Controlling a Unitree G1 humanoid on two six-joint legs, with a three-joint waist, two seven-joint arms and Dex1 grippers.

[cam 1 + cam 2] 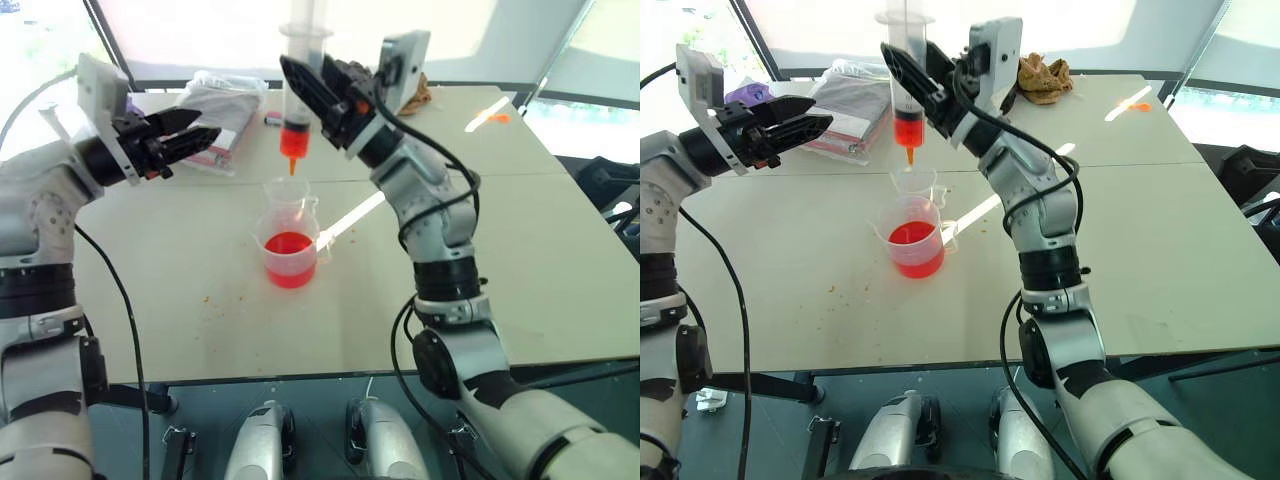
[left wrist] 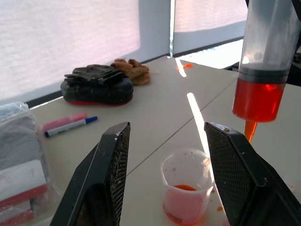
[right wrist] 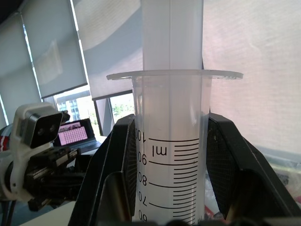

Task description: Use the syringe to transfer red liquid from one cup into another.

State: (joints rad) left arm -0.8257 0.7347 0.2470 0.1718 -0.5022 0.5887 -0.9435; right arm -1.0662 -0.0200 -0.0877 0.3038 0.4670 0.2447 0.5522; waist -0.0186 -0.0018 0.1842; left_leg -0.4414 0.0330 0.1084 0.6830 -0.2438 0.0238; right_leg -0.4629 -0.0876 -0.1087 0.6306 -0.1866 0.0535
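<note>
One loaded syringe (image 1: 298,90), clenched upright in right tool (image 1: 325,100): centre tip over narrower cup (image 1: 290,197), left tool (image 1: 190,140) released, to press plunger slowly.

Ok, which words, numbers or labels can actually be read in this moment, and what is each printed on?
"ml": on the syringe barrel, printed sideways beside its scale lines.
"90", "80", "70": scale numbers down the same barrel; the figures above and below them are cut off by the right claw.
Packets in the clear bag: print too small to read.
Lit screen in the background: too blurred to read.
</note>
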